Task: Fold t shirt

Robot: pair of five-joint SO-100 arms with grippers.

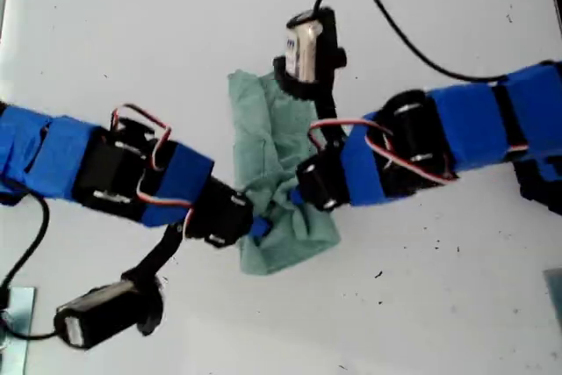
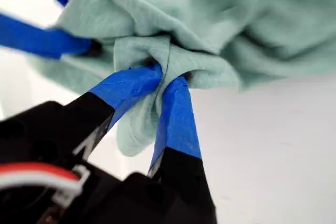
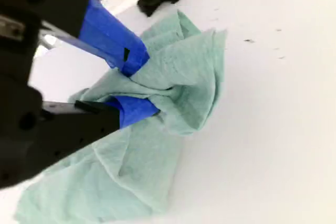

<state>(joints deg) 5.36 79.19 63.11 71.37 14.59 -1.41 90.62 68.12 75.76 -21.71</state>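
The t shirt [image 1: 274, 173] is held bunched above mid-worktop [image 1: 457, 305]. My first gripper [image 2: 167, 80] and my second gripper [image 3: 142, 85] each pinch its cloth. It looks soft, light, floppy; grab edges, not bunches.

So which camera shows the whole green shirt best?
The exterior view: the whole t shirt is held bunched above the table between both arms. The wrist views show only close folds pinched by my first gripper and my second gripper.

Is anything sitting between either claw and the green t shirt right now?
Nothing visible. My first gripper is already pinched on a fold of the t shirt, and my second gripper is clamped on a bunch of it too. The white table around the cloth shows no other objects.
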